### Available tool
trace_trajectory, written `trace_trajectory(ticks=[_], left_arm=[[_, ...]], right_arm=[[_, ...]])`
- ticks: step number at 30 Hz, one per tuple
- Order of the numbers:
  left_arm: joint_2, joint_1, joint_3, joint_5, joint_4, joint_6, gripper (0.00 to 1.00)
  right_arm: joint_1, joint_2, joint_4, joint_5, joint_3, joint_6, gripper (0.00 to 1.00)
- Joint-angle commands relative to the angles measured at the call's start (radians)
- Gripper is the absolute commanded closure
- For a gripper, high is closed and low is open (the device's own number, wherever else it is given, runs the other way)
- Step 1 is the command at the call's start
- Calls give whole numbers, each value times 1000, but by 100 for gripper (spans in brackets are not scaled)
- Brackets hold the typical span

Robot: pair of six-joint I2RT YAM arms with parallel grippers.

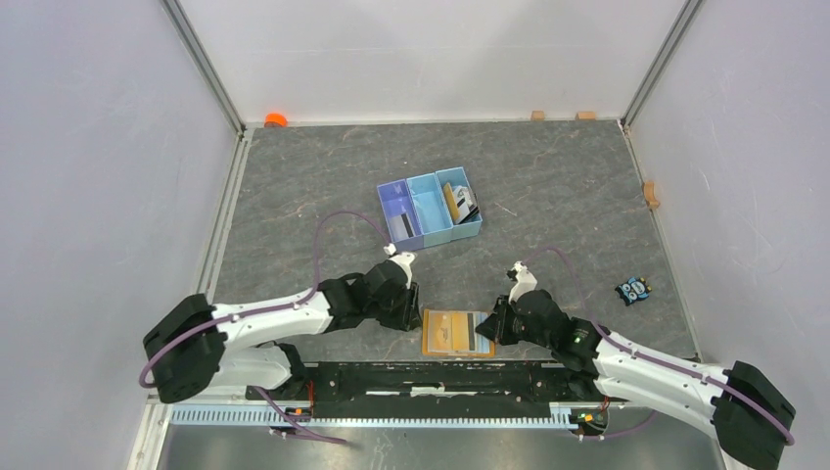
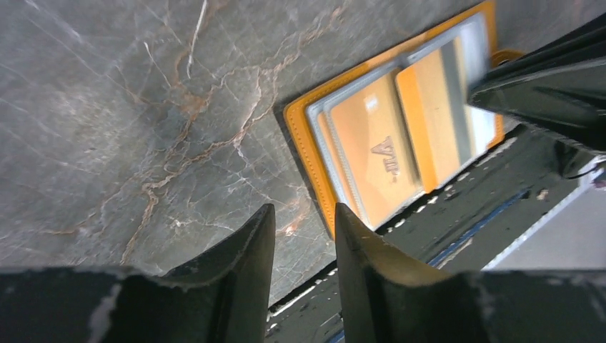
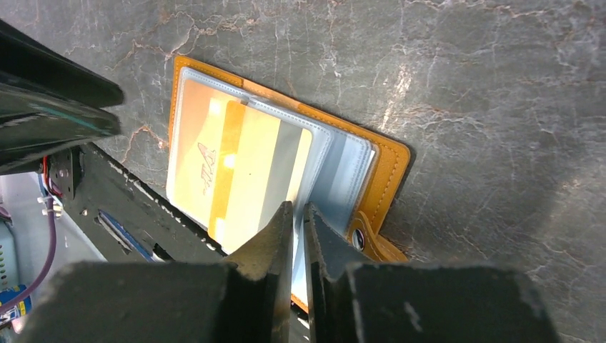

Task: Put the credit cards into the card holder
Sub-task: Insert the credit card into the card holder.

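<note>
At the table's near edge, 6 o'clock in the overhead view, the small orange-tan bifold card holder [image 1: 445,333] lies open and flat on the grey marbled table [image 1: 548,196] between my two pincers, as I work a thin gold-yellow card with a grey stripe [image 3: 243,171] into its clear plastic sleeve. My right pincer [image 3: 299,209], at the holder's 3 o'clock side, is pressed all but together with only a sliver between the fingers. It appears to nip the clear sleeve's edge just beside the little clasp tab [image 3: 373,246]; whether the pads bite the sleeve alone or the card with it, I cannot tell. To do this well, I judge, the push should run straight along the sleeve, toward 4 o'clock in my right wrist view. It should be kept low and flat so the card neither bows nor drags the holder along, with a light grip let go only once the edge sits inside the pocket. My left pincer [image 2: 304,209] hangs moderately spread and empty over bare table just off the holder's 9 o'clock edge, touching nothing I can see. It is well placed to come down and pin the cover should the holder creep. The rest of the credit cards [image 1: 460,203] wait in the blue three-compartment plastic tray [image 1: 436,237] at 12 o'clock of the holder, well apart.
</note>
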Motion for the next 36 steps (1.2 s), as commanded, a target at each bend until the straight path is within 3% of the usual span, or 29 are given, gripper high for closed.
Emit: trace_trajectory(ticks=[1, 6, 13, 28, 36], left_arm=[[-113, -1, 65, -74, -31, 11, 55], [-149, -26, 8, 49, 175, -104, 55], [-7, -46, -55, 171, 443, -218, 56], [209, -55, -55, 190, 547, -222, 78], [268, -60, -57, 205, 593, -223, 83]], right_arm=[[6, -19, -33, 43, -3, 3, 88], [7, -18, -53, 59, -6, 4, 97], [7, -18, -75, 73, -1, 3, 100], [7, -16, -82, 80, 6, 3, 100], [6, -15, -82, 80, 4, 2, 100]])
